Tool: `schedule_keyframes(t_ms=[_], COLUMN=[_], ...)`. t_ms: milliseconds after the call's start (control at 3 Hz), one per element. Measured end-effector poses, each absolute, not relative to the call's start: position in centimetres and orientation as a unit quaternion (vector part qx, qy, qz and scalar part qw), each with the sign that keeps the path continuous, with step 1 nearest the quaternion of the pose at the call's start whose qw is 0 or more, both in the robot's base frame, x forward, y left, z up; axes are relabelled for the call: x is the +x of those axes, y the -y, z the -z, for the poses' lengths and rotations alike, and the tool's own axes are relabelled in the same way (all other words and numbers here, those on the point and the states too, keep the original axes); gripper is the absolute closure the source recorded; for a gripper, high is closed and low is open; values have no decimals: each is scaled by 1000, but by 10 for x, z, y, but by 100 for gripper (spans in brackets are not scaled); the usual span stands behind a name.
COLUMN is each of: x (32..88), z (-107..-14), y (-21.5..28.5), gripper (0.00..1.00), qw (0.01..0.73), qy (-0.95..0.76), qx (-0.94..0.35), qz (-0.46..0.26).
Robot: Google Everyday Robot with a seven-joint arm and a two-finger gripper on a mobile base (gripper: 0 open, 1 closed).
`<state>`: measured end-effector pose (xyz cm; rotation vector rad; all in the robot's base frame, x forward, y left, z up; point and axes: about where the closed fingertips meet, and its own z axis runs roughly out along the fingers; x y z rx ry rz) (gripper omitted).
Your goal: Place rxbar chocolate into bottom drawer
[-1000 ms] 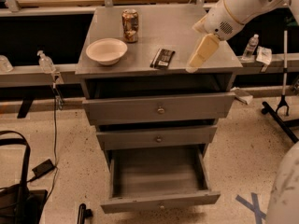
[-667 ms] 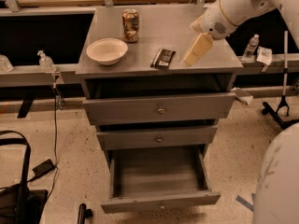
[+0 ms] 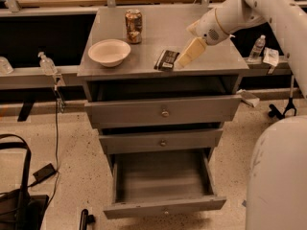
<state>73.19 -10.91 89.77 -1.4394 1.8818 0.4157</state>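
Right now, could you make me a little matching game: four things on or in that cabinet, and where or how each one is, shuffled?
1 rxbar chocolate
2 bowl
3 can
4 bottom drawer

A pulled out
B towards the back of the cabinet top
C beside the gripper, near the top's front edge
D left side of the top, pale

Pairs: 1-C, 2-D, 3-B, 4-A.

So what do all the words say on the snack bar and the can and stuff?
rxbar chocolate: pale lettering on the black wrapper, too blurred to read.
Can: brown pattern, no readable words.
Bottle right of the cabinet: label too small to read.
Gripper, just right of the bar over the cabinet top: no writing visible.
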Motion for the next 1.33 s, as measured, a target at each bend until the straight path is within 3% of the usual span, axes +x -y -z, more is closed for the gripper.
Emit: schedule_keyframes(t_ms=[1333], x=[770], z=[-834], y=[79], gripper=[0], qw=[378], qy=[-709], qx=[-568], qz=[-177])
